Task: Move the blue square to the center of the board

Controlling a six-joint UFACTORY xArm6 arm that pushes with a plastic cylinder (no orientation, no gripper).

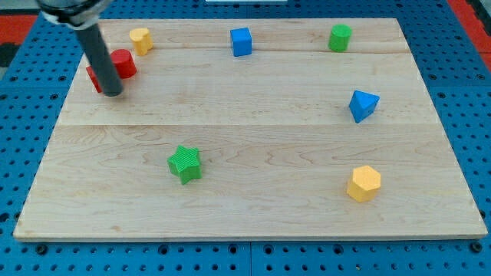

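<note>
The blue square block [241, 41] sits near the view's top edge of the wooden board [253, 153], a little left of the middle. My tip [113, 93] rests on the board at the upper left, far to the left of the blue square. It stands right in front of two red blocks, a red cylinder [124, 63] and a second red block [93, 77] whose shape the rod partly hides.
A yellow block [140, 39] is at the top left. A green cylinder [340, 37] is at the top right. A blue triangle block [363, 105] is at the right. A green star [185, 164] and a yellow hexagon [364, 184] lie lower down.
</note>
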